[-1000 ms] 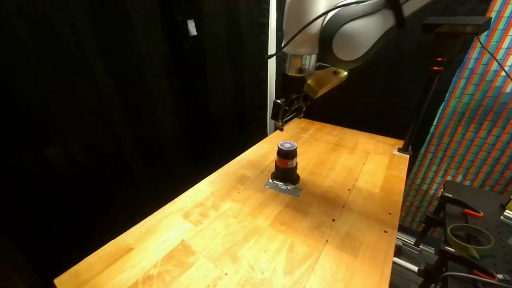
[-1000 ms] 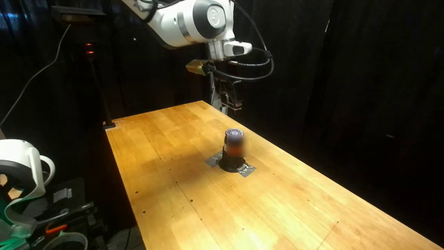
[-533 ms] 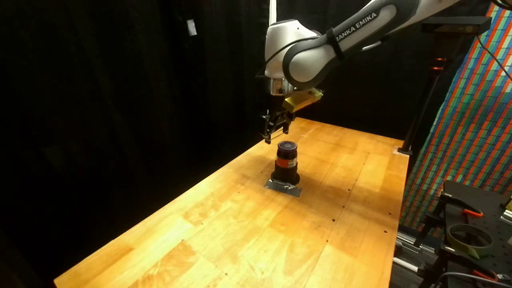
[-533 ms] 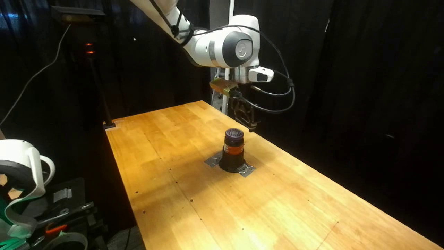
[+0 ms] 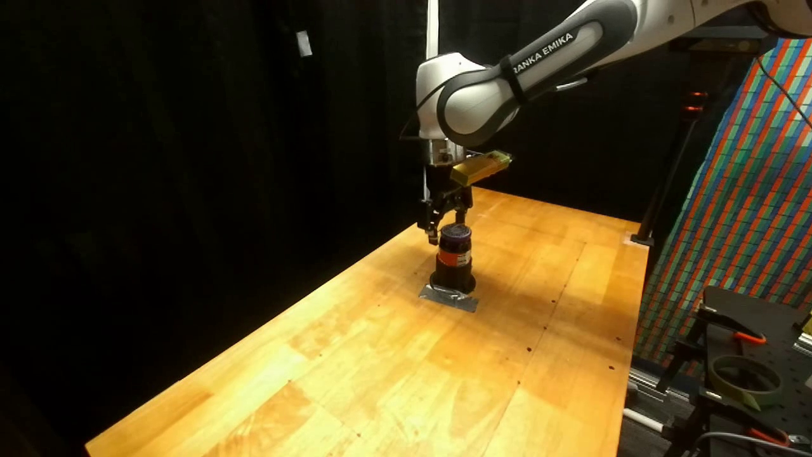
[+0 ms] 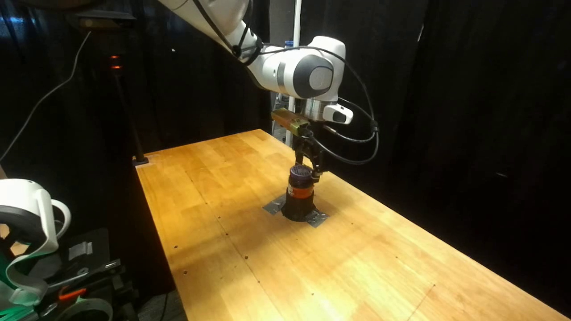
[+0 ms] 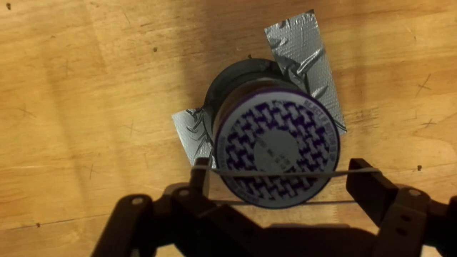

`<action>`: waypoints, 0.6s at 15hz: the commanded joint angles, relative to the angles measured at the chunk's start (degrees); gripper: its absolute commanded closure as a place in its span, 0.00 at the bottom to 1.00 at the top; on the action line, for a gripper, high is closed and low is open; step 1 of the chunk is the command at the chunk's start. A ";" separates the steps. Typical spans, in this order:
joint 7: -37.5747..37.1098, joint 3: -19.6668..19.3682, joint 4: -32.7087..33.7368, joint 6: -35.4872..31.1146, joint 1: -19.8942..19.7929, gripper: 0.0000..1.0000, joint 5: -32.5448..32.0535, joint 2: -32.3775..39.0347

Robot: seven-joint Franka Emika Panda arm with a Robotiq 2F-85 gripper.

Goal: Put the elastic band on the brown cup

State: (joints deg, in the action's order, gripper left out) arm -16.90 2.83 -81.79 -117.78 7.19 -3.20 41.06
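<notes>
The brown cup (image 5: 454, 259) stands upright on the wooden table. It is dark with an orange-red stripe, also in an exterior view (image 6: 300, 192), and a purple-and-white patterned top shows in the wrist view (image 7: 276, 146). My gripper (image 7: 278, 166) is open, pointing down, with one finger on either side of the cup's top. The pale elastic band (image 7: 278, 174) is stretched between the two fingers. One strand crosses over the patterned top; the other passes lower, partly hidden behind the top's edge. In both exterior views the gripper (image 5: 447, 230) (image 6: 308, 171) is at the cup's upper rim.
Grey tape strips (image 7: 307, 64) fix the cup's black base to the wooden table (image 5: 393, 355). A black post (image 5: 663, 178) stands at the table's far corner. A black side bench with a tape roll (image 5: 745, 381) is beside the table. Dark curtains surround it.
My gripper has come down to the cup's top, with its fingers now on either side of it. The stretched band has come down with it. The cup has not moved.
</notes>
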 commanded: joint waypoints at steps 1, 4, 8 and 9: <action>1.60 -0.40 0.97 4.55 -0.18 0.00 2.27 -0.02; 1.61 -0.28 -0.91 5.75 -0.50 0.00 2.88 -0.99; 1.55 -0.15 -6.17 2.60 -0.86 0.00 4.02 -3.92; 1.41 -0.13 -8.01 1.19 -1.00 0.00 4.41 -4.93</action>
State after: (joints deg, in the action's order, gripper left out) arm -16.64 2.82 -83.32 -114.09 6.63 -1.08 40.43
